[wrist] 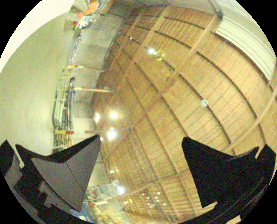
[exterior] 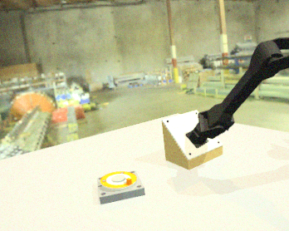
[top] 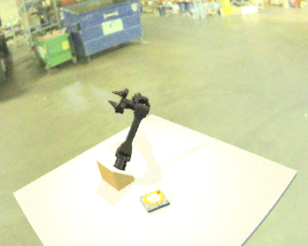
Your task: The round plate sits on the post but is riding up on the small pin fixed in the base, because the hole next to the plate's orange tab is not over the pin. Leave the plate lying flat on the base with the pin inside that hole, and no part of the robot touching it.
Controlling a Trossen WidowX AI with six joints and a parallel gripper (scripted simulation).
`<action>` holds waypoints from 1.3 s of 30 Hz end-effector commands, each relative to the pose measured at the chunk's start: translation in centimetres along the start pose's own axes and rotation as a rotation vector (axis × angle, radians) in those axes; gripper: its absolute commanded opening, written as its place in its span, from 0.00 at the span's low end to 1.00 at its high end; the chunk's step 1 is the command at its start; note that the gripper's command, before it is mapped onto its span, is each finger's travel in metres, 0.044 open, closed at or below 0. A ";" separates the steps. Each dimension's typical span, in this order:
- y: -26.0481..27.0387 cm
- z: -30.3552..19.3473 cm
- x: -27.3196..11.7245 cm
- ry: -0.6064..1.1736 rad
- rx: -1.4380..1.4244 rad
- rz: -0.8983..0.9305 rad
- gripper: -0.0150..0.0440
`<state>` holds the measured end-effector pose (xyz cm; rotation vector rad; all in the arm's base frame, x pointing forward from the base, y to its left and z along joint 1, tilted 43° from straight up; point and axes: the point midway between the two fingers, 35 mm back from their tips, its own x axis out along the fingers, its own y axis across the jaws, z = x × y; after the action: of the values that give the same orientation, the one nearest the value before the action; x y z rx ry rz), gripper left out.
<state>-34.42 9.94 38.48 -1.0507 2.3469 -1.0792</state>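
A white table [top: 220,186] stands in a large warehouse. A black arm [top: 131,134] rises from a tan wedge-shaped mount [top: 116,177] near the middle of the table. The arm points up and away, and its gripper [top: 116,98] hangs high in the air with its fingers spread wide apart, holding nothing. The wrist view shows only the two dark fingertips against the warehouse roof and wall, so the gripper faces away from the work.

The plate [exterior: 118,179] is a small yellow ring with a pale centre. It lies on a grey square base [exterior: 121,193] on the table, nearer the top camera than the mount and a little to its right. The orange tab [exterior: 128,182] sits at the plate's rim. In the top view the tab [top: 158,191] points toward the far side. The pin and the hole are too small to make out, and any tilt of the plate cannot be seen. The gripper is well apart from the plate.

The plate looks thin, stiff and light, probably smooth. Since it sits on a centre post, it should turn freely about it. The tab looks like the best place to push or pinch, since the flat rim gives the fingers little to grip. Once the hole meets the pin, the plate should drop flat by itself.
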 end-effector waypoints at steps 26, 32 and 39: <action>3.0 0.8 -30.4 0.990 0.817 0.530 0.25; 0.0 5.9 -38.6 1.376 1.035 0.495 0.25; -4.4 11.5 -44.2 1.736 1.106 0.447 0.25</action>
<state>-0.69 35.97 34.80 1.0640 1.7642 -2.8922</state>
